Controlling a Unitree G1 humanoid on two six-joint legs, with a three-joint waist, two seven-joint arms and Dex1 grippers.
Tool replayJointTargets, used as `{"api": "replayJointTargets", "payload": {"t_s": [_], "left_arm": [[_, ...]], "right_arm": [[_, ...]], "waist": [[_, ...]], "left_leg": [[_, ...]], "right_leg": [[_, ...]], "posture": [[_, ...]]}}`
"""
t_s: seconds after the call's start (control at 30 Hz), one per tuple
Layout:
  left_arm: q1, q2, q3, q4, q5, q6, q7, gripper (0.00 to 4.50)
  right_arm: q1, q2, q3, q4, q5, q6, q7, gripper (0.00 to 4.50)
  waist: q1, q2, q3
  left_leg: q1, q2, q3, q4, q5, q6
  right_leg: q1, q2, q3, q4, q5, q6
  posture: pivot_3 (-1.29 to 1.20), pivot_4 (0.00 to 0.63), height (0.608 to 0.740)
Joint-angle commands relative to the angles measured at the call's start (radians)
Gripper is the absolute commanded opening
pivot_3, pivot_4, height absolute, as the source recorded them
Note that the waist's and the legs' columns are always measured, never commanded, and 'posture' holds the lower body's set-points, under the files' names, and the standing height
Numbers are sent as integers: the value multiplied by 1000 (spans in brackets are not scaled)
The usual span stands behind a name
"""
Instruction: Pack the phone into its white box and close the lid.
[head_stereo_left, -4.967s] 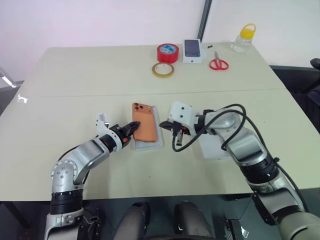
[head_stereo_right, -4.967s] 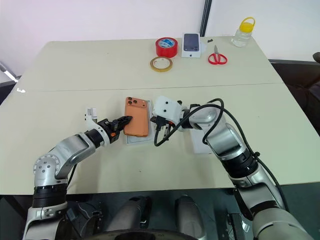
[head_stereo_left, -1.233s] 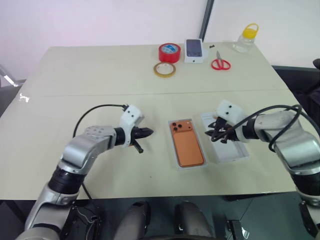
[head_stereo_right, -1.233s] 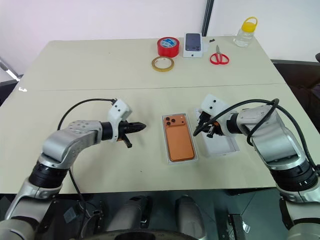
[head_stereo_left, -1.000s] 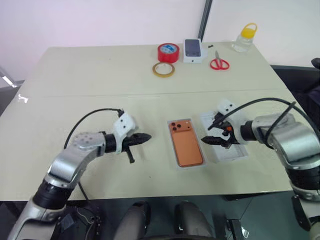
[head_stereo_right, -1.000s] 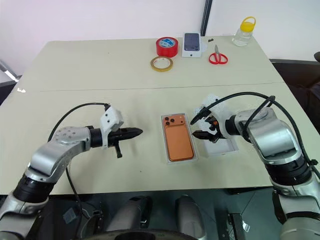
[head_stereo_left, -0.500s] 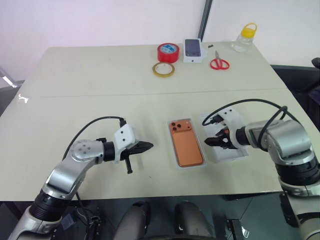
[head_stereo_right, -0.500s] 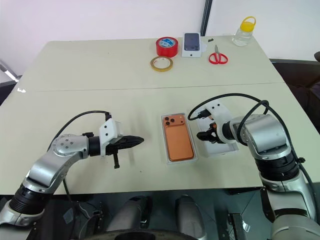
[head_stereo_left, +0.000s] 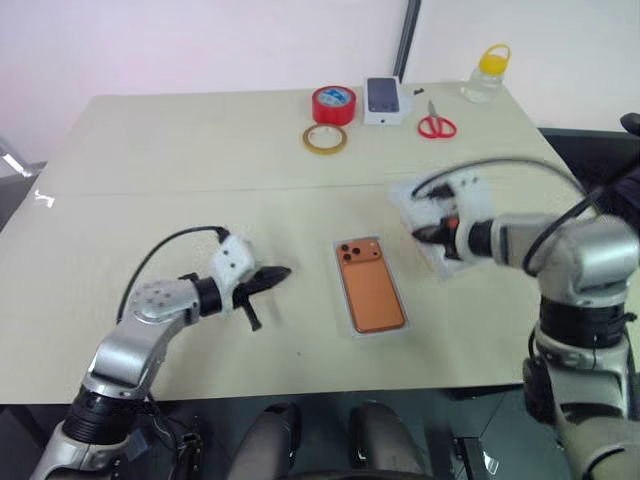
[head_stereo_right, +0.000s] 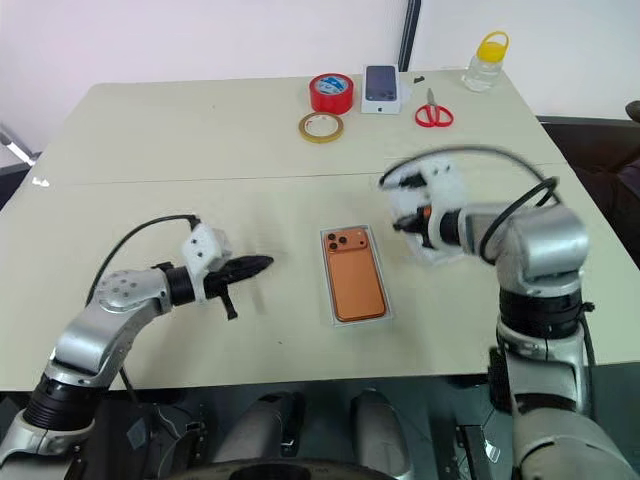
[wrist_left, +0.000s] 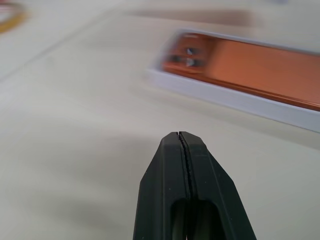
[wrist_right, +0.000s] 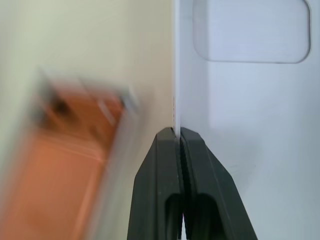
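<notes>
Table (head_stereo_left: 150, 150) — one phone (head_stereo_left: 371, 290), two tape rolls (head_stereo_left: 335, 104)

Bright, even light with soft shadows; the right hand (head_stereo_left: 432, 232) and both wrist views are motion-blurred.

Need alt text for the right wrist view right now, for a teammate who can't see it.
The right tool is shut on the thin edge of the lid, whose white inside shows a rounded recess. Beside it, blurred, the phone lies in the white box on the table.
</notes>
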Motion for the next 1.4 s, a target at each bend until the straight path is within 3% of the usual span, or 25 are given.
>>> {"api": "replayJointTargets", "payload": {"t_s": [0.03, 0.17, 0.23, 0.3, 0.43, 0.7, 0.8, 0.97, 1.0, 1.1, 1.17, 1.27, 1.37, 1.4], "left_arm": [[-5, -13, 55, -8, -26, 9, 35, 0], [-11, -6, 84, 7, -41, -14, 18, 0], [-9, 12, 84, 10, -48, -22, -15, 0], [-9, 25, 84, 14, -52, -30, -39, 0], [-11, 43, 83, 16, -61, -33, -68, 0], [-5, 37, 40, -15, -68, -28, -113, 0], [-23, 26, -12, -23, -62, -29, -134, 0], [-83, -13, -95, -12, -47, -13, -141, 0], [-99, -25, -115, -8, -43, -9, -141, 0], [-146, -59, -167, 12, -25, -8, -138, 0], [-177, -83, -199, 34, -15, -9, -138, 0], [-203, -108, -235, 56, 10, -10, -133, 0], [-214, -125, -251, 64, 21, -7, -127, 0], [-216, -131, -254, 64, 22, -3, -123, 0]], "right_arm": [[-29, 33, -100, 24, 178, 7, -63, 31], [-25, 297, -192, 154, 855, 7, -384, 31], [91, 281, 10, 130, 1330, -244, -733, 31], [181, 298, 128, 69, 1491, -385, -904, 31], [324, 404, 209, -31, 1491, -513, -1089, 31], [440, 416, 216, -43, 1491, -569, -1279, 31], [419, 374, 183, -21, 1491, -552, -1271, 977], [260, 244, 95, 51, 1491, -502, -1131, 3561], [222, 160, 99, 68, 1491, -466, -1085, 3927], [153, -70, 146, 110, 1481, -380, -1004, 3927], [127, -204, 186, 107, 1376, -309, -915, 3927], [114, -313, 239, 73, 1174, -276, -750, 3927], [118, -401, 315, 14, 937, -303, -572, 3077], [120, -425, 341, -6, 867, -323, -510, 2569]], "waist": [[3, 0, 0], [-9, 0, 0], [-17, 1, 0], [-17, 1, 0], [-26, 1, 0], [-28, 2, 0], [-27, 2, 0], [-25, 3, 0], [-26, 3, 0], [-24, 4, 1], [-21, 4, 1], [-26, 4, 1], [-28, 4, 1], [-27, 4, 1]], "left_leg": [[0, 0, 0, 0, 0, 0], [0, 0, 0, 0, 1, -1], [0, 1, 0, -1, 1, -1], [0, 1, 0, -2, 2, -2], [0, 0, 0, 1, 0, 2], [1, 0, 0, 0, -1, 3], [1, 0, 0, 0, -1, 3], [1, 0, 0, 1, -2, 4], [1, 0, 0, 1, -2, 5], [1, 0, 0, 0, -2, 5], [1, 0, 0, 1, -3, 6], [0, 1, 1, 1, -3, 6], [1, 1, 1, 1, -3, 6], [1, 1, 1, 1, -3, 6]], "right_leg": [[0, 0, 0, 0, 0, 0], [1, -1, 0, 0, 0, 0], [0, 0, 1, 1, 0, 0], [0, 0, -1, 0, 0, 0], [2, -1, 0, 0, 0, 0], [1, 0, 0, 1, 0, 0], [1, 0, 0, 1, 0, 0], [2, 0, 0, 0, 0, 0], [2, 0, 0, 0, 0, 0], [2, 1, 0, 0, 0, 0], [3, 0, 0, -1, 0, 0], [3, 0, -1, -2, 0, 0], [3, 0, 0, -1, 0, 0], [2, 1, 0, -1, 0, 0]], "posture": [[0, 150, 740], [0, 150, 740], [0, 150, 740], [0, 150, 740], [0, 150, 740], [0, 150, 740], [0, 150, 740], [0, 150, 740], [0, 150, 740], [0, 150, 740], [0, 150, 740], [0, 150, 740], [0, 150, 740], [0, 150, 740]]}}
